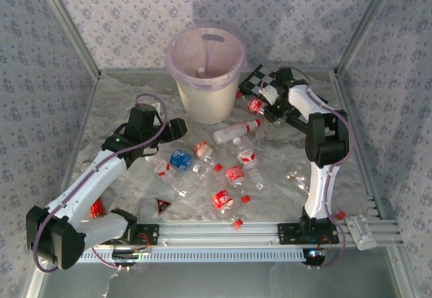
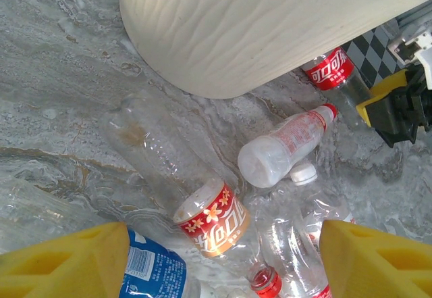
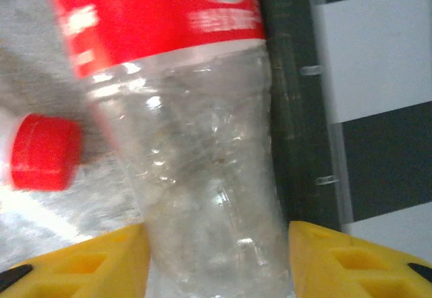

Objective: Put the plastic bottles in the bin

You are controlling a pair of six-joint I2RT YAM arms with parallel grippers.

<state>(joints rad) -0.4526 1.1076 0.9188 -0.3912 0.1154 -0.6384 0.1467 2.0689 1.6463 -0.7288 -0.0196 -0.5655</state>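
The bin (image 1: 206, 75) stands at the back middle, a pinkish bag over its rim; its cream wall (image 2: 270, 28) fills the top of the left wrist view. Several plastic bottles lie on the table in front of it, among them a milky one (image 1: 233, 131) (image 2: 280, 151), a blue-labelled one (image 1: 180, 159) (image 2: 148, 271) and a red-labelled one (image 1: 202, 149) (image 2: 212, 220). My left gripper (image 1: 177, 129) (image 2: 223, 264) hangs open above them. My right gripper (image 1: 260, 105) (image 3: 216, 257) is beside the bin, its yellow pads (image 3: 101, 257) pressed on both sides of a red-labelled bottle (image 1: 255, 104) (image 3: 202, 163).
A black-and-white checkerboard (image 1: 255, 78) (image 3: 378, 75) lies under the right gripper. A dark triangular piece (image 1: 163, 206) sits near the front rail. Another bottle (image 1: 96, 208) lies by the left arm. A red-capped bottle neck (image 3: 44, 151) lies left of the held one.
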